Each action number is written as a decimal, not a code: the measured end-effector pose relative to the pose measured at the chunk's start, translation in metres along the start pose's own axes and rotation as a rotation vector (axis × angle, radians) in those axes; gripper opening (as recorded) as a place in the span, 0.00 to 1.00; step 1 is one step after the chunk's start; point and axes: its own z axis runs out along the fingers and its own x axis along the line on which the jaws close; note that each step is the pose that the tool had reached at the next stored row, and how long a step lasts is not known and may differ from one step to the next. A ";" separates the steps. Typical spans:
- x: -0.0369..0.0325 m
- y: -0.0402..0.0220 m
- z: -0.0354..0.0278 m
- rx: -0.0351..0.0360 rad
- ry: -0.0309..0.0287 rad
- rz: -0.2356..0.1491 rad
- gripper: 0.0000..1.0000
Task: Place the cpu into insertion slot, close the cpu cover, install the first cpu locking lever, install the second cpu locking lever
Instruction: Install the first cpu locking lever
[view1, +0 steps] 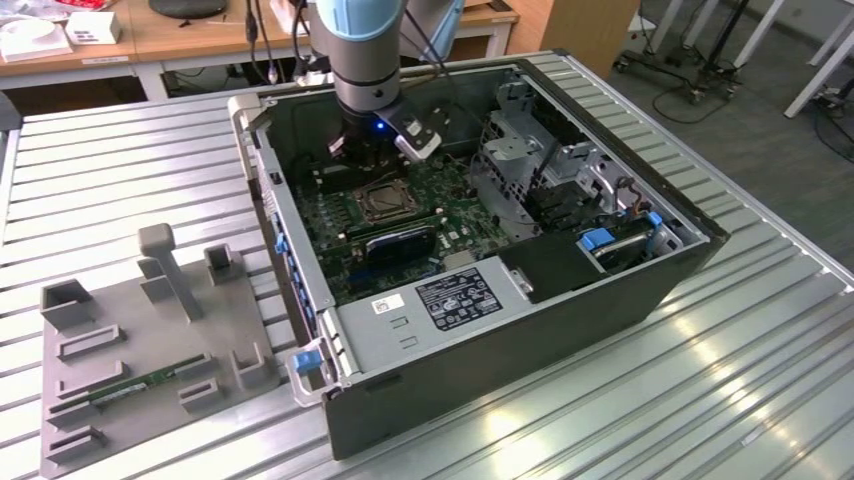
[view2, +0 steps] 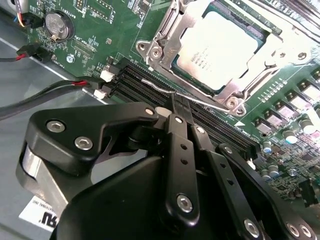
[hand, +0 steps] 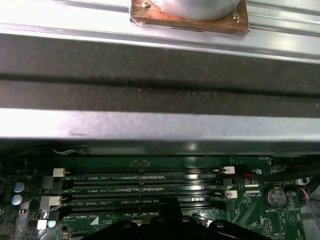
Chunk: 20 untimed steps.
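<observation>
A ribbed metal desk (view1: 120, 160) carries one open dark case (view1: 534, 330), lying on its side, and one grey plastic tray (view1: 147, 330) at the exterior view's left. A single green memory stick (view1: 140, 385) lies flat in the tray. One arm (view1: 363, 50) reaches down into the far part of the case, over the green board (view1: 454, 190).

In the second wrist view the black end effector (view2: 181, 102) has its two fingers pressed together. Their tip is at a thin silvery wire lever (view2: 155, 84), whether touching I cannot tell. The lever's long axis runs along the four long black memory slots (hand: 145, 187).

Just beyond the lever is the slot (view2: 148, 48), its rim screwed down. The square silvery cover (view2: 167, 35) lies flat over it. The cpu (view2: 220, 42) sits inside, flat, with its pale metal top facing up through the cut-out. One round coin cell (view2: 57, 25) stands well apart.
</observation>
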 end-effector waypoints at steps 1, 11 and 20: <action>-0.0001 -0.0002 0.0010 -0.0001 -0.0001 0.000 0.11; -0.0005 -0.0021 0.0085 0.0000 -0.0001 0.000 0.11; 0.0001 -0.0035 0.0122 0.0005 0.0003 0.000 0.11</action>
